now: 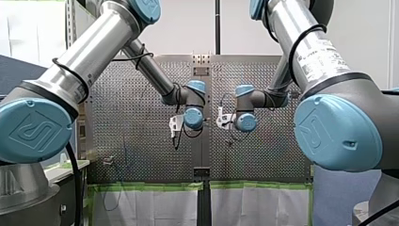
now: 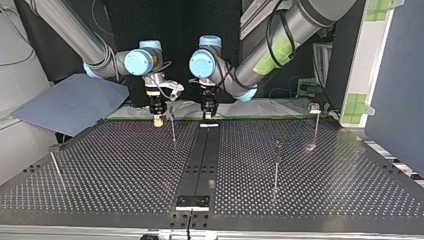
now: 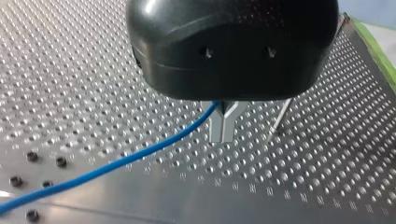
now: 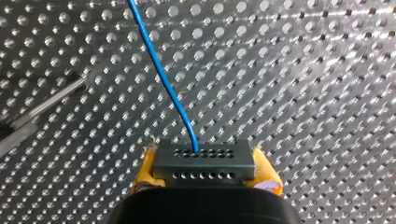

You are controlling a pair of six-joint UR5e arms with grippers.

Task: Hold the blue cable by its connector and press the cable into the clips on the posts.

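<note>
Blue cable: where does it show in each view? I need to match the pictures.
Front view: too thin to make out.
Top view: a thin blue line over the right half of the table.
Left wrist view: the blue cable runs out from the left gripper, over the perforated table.
Right wrist view: the blue cable rises from the connector between the right gripper yellow pads.
Shared landmark: the perforated table, in every view.

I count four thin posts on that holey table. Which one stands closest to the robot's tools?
The post at the back, seen from across the table, right beside my right tool. The rest stand well away, nearer the sides and front.
</note>
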